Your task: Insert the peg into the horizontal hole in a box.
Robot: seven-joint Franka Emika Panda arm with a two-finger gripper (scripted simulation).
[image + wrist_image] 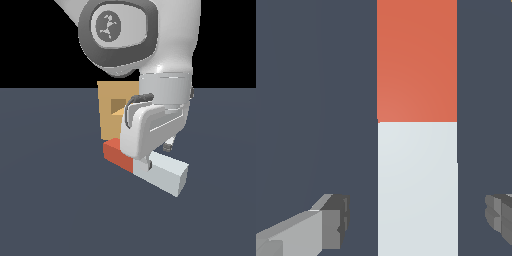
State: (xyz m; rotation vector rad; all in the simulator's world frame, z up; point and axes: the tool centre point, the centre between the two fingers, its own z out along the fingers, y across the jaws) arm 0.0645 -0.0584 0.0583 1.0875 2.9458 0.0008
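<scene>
Hidden: the arm covers the right part of the box and the middle of the peg in the exterior view; the wrist view cuts off both peg ends.
Gripper: the gripper is spread, fingers either side of the pale section, gaps visible.
Peg: square bar, red-orange end toward the box, lying lower centre on the dark counter.
Hole: the hole, a darker square, faces the camera.
Room: bare counter surrounds the peg.
</scene>
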